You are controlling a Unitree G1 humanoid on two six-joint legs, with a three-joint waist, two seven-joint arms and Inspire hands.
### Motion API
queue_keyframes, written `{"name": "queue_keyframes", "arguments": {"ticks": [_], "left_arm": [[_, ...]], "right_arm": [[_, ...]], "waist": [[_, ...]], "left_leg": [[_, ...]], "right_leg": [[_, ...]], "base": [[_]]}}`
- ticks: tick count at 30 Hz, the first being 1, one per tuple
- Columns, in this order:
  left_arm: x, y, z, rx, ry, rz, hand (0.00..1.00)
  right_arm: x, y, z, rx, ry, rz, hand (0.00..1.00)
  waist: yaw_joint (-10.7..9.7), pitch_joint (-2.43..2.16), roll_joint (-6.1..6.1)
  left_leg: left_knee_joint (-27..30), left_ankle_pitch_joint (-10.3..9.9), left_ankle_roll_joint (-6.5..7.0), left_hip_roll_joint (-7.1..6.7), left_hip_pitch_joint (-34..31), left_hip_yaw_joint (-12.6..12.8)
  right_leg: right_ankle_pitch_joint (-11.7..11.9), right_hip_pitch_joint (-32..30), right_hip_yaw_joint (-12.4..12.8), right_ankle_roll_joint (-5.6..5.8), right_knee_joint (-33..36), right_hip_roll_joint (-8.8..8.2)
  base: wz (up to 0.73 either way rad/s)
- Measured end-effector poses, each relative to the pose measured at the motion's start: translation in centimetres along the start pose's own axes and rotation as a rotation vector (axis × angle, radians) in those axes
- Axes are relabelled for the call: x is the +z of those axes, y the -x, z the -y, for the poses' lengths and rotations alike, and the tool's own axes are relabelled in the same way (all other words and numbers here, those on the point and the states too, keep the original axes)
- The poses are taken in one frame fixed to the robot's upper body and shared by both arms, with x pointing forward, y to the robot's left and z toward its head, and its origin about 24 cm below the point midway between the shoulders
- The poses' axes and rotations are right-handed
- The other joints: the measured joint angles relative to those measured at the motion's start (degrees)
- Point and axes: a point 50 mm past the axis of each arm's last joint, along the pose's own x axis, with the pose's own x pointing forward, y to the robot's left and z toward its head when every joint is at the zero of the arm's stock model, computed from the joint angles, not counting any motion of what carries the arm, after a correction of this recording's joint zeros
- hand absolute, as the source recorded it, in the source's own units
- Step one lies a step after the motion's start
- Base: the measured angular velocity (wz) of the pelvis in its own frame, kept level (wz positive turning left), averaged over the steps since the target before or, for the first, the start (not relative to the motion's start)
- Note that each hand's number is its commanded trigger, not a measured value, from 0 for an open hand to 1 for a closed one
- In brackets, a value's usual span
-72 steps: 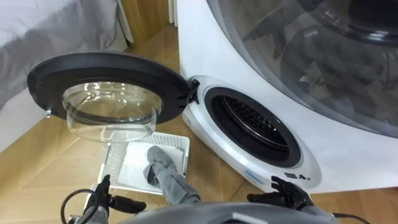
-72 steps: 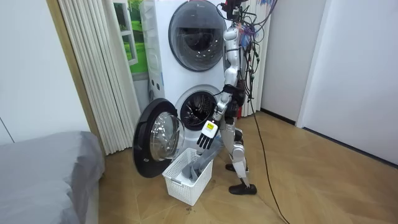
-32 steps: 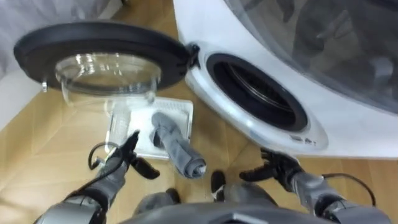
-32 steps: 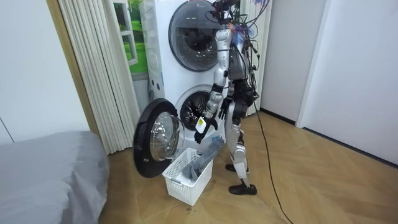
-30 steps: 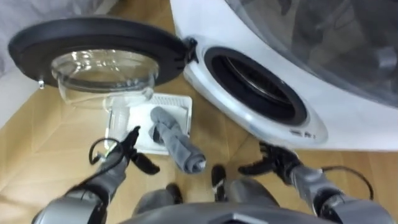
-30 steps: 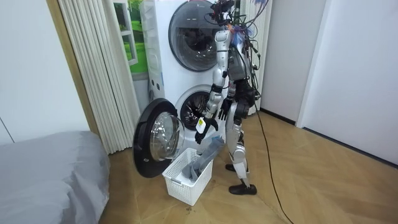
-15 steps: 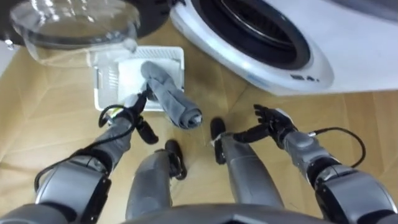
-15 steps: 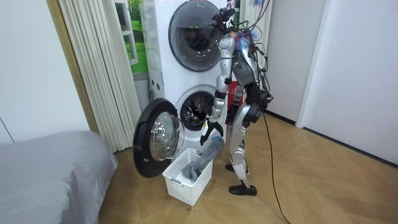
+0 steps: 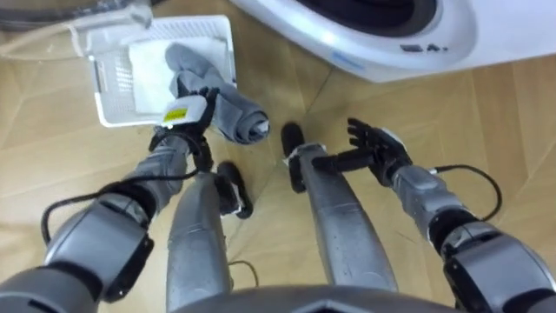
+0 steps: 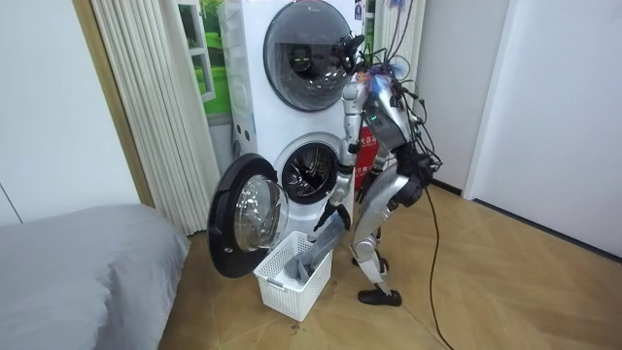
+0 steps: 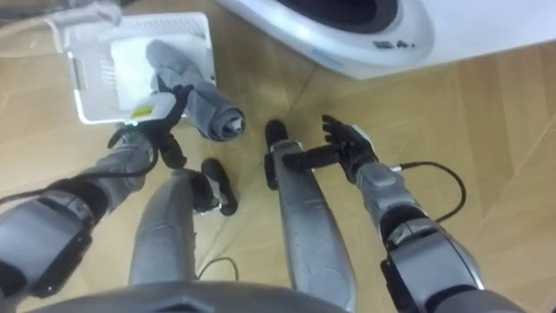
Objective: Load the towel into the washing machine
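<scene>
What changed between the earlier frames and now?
The robot has bent forward from upright, and its left hand has come down to the rolled grey towel in the white basket. The right hand stays open and empty; towel, basket and open washer door have not moved.

the two eye views look steeply down from the robot's head, close over its own arms and legs, onto the wood floor before the washing machine, whose lower front rim crosses their top edge. the right eye view sits a little to one side, so the white basket lies further left in it. the room view stands well off, facing the stacked machines at a slant and seeing the whole robot side-on; all three share the basket, the grey towel and the machine's front.
</scene>
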Motion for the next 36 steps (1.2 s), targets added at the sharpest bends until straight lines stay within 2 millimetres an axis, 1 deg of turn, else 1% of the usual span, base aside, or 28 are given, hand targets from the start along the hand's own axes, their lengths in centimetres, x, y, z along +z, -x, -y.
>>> {"name": "queue_keyframes", "arguments": {"ticks": [1,3,4,6,7,8,9,10,12,15,18,20,23,24,25,26,28,31,34,36], "left_arm": [[0.1,0.0,-0.1,0.011,-0.010,0.008,0.00],[0.4,0.0,-0.1,0.035,-0.046,0.029,0.00],[0.4,0.0,-0.1,0.039,-0.053,0.030,0.00],[0.4,0.0,-0.1,0.046,-0.074,0.036,0.00],[0.5,0.0,-0.1,0.051,-0.079,0.039,0.00],[0.5,0.0,-0.2,0.065,-0.083,0.042,0.00],[0.3,0.0,-0.3,0.078,-0.098,0.040,0.00],[0.3,0.0,-0.3,0.082,-0.105,0.037,0.00],[0.1,0.1,-0.5,0.100,-0.133,0.039,0.00],[-0.1,0.1,-0.7,0.118,-0.168,0.047,0.00],[-0.4,0.2,-0.6,0.111,-0.204,0.058,0.00],[-0.7,0.4,-0.4,0.106,-0.228,0.060,0.00],[-1.1,0.5,-0.4,0.107,-0.238,0.050,0.00],[-1.2,0.5,-0.4,0.108,-0.239,0.048,0.54],[-1.3,0.5,-0.5,0.111,-0.240,0.047,1.00],[-1.4,0.5,-0.6,0.119,-0.248,0.048,1.00],[-1.4,0.5,-0.6,0.127,-0.263,0.059,1.00],[-1.1,0.3,-1.2,0.156,-0.267,0.075,1.00],[-0.6,0.0,-2.0,0.203,-0.259,0.102,1.00],[-0.2,-0.2,-2.6,0.237,-0.256,0.117,1.00]], "right_arm": [[0.1,0.0,0.0,0.003,-0.009,0.010,0.00],[0.6,0.0,-0.1,0.015,-0.047,0.049,0.00],[0.8,0.0,-0.2,0.020,-0.056,0.059,0.00],[1.3,-0.1,-0.3,0.021,-0.090,0.094,0.00],[1.4,-0.1,-0.3,0.020,-0.099,0.100,0.00],[1.6,-0.1,-0.3,0.020,-0.107,0.111,0.00],[2.0,-0.1,-0.5,0.026,-0.107,0.129,0.00],[2.1,-0.1,-0.6,0.029,-0.107,0.136,0.00],[2.3,-0.1,-0.7,0.034,-0.121,0.149,0.00],[2.5,-0.1,-0.9,0.041,-0.144,0.162,0.00],[2.6,-0.2,-1.1,0.054,-0.156,0.167,0.00],[2.7,-0.2,-1.3,0.065,-0.152,0.168,0.00],[2.7,-0.2,-1.5,0.076,-0.154,0.170,0.00],[2.7,-0.2,-1.6,0.085,-0.161,0.174,0.00],[2.8,-0.2,-1.6,0.089,-0.163,0.177,0.00],[2.8,-0.2,-1.6,0.096,-0.170,0.181,0.00],[2.8,-0.2,-1.6,0.100,-0.185,0.184,0.00],[3.0,-0.2,-1.3,0.105,-0.209,0.196,0.00],[2.9,-0.1,-1.1,0.112,-0.203,0.201,0.00],[3.0,-0.1,-0.8,0.122,-0.189,0.203,0.00]], "waist": [[-0.12,-0.03,-0.03],[-0.51,-0.04,-0.01],[-0.84,-0.04,-0.01],[-1.69,-0.05,0.00],[-1.81,-0.05,0.00],[-2.16,-0.06,-0.01],[-2.94,-0.06,-0.02],[-3.19,-0.07,-0.04],[-3.75,-0.09,-0.08],[-4.86,-0.08,-0.26],[-5.68,-0.07,-0.42],[-5.97,-0.07,-0.61],[-6.26,-0.06,-1.22],[-6.37,-0.10,-1.44],[-6.43,-0.03,-1.61],[-6.50,0.01,-1.78],[-6.53,-0.04,-1.87],[-6.50,-0.03,-1.88],[-6.45,-0.03,-1.87],[-6.20,0.04,-1.76]], "left_leg": [[1.65,-0.76,0.13,0.05,-0.81,-0.13],[8.19,-3.70,0.36,0.60,-3.84,-0.66],[9.56,-4.22,0.40,0.64,-4.54,-0.88],[13.99,-5.89,0.75,0.94,-7.07,-1.60],[14.86,-6.18,0.90,1.09,-7.52,-1.61],[16.25,-6.70,1.17,1.61,-8.21,-1.58],[17.49,-7.21,1.41,1.73,-8.73,-1.52],[18.16,-7.47,1.40,1.84,-9.01,-1.54],[20.53,-8.71,1.34,2.69,-9.79,-1.57],[22.37,-9.45,1.19,3.12,-11.03,-1.73],[22.79,-9.53,1.19,3.29,-11.64,-1.67],[22.90,-9.68,1.25,3.76,-11.65,-1.59],[23.05,-9.96,0.91,4.03,-11.83,-1.72],[23.06,-9.97,0.88,4.09,-12.19,-1.81],[23.07,-9.97,0.88,4.19,-12.35,-1.81],[23.19,-10.10,1.05,4.65,-12.77,-1.79],[23.35,-10.28,0.85,4.73,-13.50,-2.04],[23.52,-10.33,0.99,4.81,-14.91,-2.43],[23.42,-10.41,0.94,4.69,-15.21,-2.75],[23.24,-10.57,0.73,4.81,-15.23,-2.78]], "right_leg": [[-0.70,-1.01,0.02,0.03,1.72,-0.05],[-3.29,-4.31,-0.22,0.07,8.26,-0.10],[-3.77,-4.99,-0.32,0.09,9.57,-0.16],[-5.16,-7.47,-0.84,0.12,13.69,-0.38],[-5.40,-7.95,-0.94,0.10,14.48,-0.47],[-5.79,-8.79,-1.05,0.14,15.80,-0.59],[-6.13,-9.46,-1.34,0.08,17.09,-0.95],[-6.25,-9.75,-1.51,0.04,17.60,-1.02],[-6.62,-10.69,-2.02,-0.23,19.34,-1.02],[-6.84,-11.93,-2.14,-0.36,20.79,-0.92],[-6.85,-12.68,-2.14,-0.36,21.12,-0.89],[-6.82,-12.76,-2.34,-0.41,21.01,-0.73],[-6.93,-12.94,-2.99,-0.81,21.01,-0.93],[-6.97,-13.23,-3.11,-0.89,21.01,-0.91],[-6.97,-13.39,-3.14,-0.90,21.00,-0.87],[-6.95,-13.79,-3.44,-1.02,20.90,-0.79],[-7.03,-14.38,-4.01,-1.25,20.86,-1.00],[-7.12,-15.51,-4.47,-1.41,20.87,-1.11],[-7.38,-15.68,-4.80,-1.64,20.87,-1.30],[-7.42,-15.74,-4.80,-1.65,20.62,-1.03]], "base": [[0.06],[0.00],[0.06],[0.08],[0.00],[0.00],[0.00],[-0.09],[-0.18],[-0.06],[-0.02],[-0.09],[-0.05],[0.00],[-0.04],[-0.07],[-0.07],[0.00],[0.03],[-0.05]]}}
